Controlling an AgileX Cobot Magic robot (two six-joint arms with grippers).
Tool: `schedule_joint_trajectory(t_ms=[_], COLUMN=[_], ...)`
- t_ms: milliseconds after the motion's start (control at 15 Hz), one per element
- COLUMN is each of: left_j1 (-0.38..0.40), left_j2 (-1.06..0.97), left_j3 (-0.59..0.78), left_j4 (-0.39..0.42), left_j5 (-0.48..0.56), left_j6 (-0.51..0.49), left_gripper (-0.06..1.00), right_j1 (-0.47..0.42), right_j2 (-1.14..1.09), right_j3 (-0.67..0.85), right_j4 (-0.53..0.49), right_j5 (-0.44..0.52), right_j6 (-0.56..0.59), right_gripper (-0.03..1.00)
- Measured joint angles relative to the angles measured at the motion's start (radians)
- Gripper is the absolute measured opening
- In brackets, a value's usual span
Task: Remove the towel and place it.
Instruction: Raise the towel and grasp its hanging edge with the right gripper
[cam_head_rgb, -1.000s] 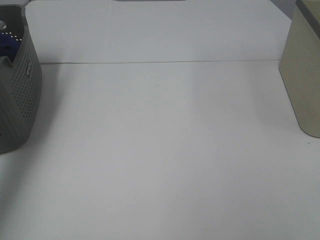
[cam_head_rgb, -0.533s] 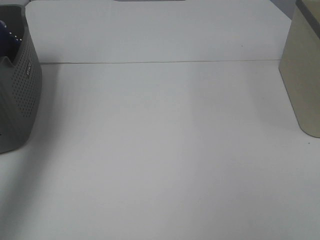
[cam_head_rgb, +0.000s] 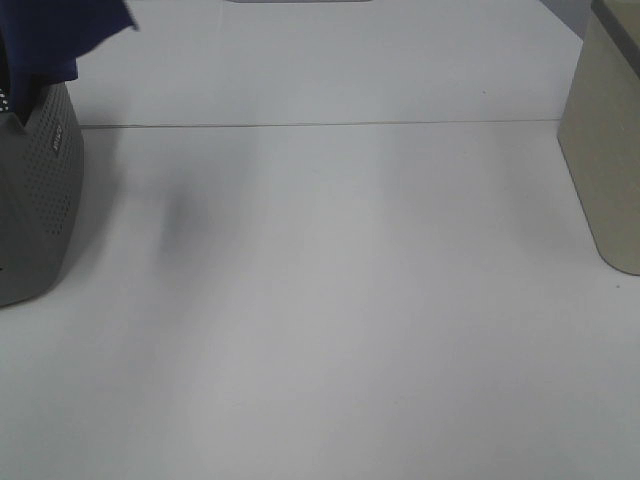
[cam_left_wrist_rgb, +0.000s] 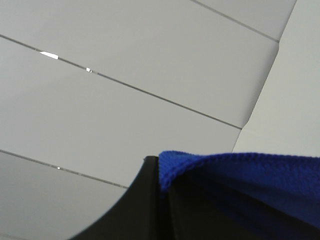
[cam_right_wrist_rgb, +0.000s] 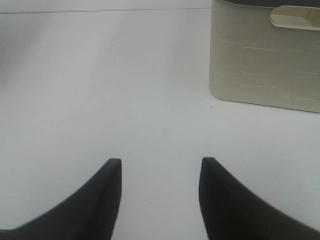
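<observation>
Notes right gripper (cam_right_wrist_rgb: 161, 165) on the near side, jaws spread and holding nothing above the white table (cam_head_rgb: 330, 300), well apart from the work. Finds the towel (cam_head_rgb: 55, 35) at far left, pinched in the pressed-together left gripper (cam_left_wrist_rgb: 162, 175), long axis hanging down to the rim of the grey basket (cam_head_rgb: 40, 200). Judges left arm nearer, with clearance upward needed before any travel right.

Bright, even, diffuse light washes the white tabletop (cam_head_rgb: 400, 330) almost featureless, with a cool grey cast. One faint, soft-edged shadow smudges it near its left edge, beside the grey basket (cam_head_rgb: 40, 200). The blue towel (cam_head_rgb: 50, 35) over the basket looks dark and slightly blurred. Close to each wrist camera, the left gripper's finger (cam_left_wrist_rgb: 145, 210) and right gripper's fingers (cam_right_wrist_rgb: 102, 205) are unfocused black silhouettes.
</observation>
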Motion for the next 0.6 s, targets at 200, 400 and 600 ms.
schedule_joint_trajectory(t_ms=[200,400,600], left_j1=[-0.109,-0.182,-0.231], left_j2=[0.023,0.068,0.09], left_j3=[0.0,0.0,0.0], left_j4=[0.0,0.0,0.0], left_j5=[-0.005,-0.007,-0.007], left_j6=[0.0,0.0,0.0], left_gripper=[0.0,0.0,0.0], right_j1=[0.0,0.0,0.0], right_j2=[0.072,0.221,0.368], right_j3=[-0.004,-0.011,-0.011], right_j4=[0.076,0.213,0.41], right_j5=[-0.007,-0.082,-0.195], right_j6=[-0.056,-0.15,-0.28], right_gripper=[0.49,0.49,0.65])
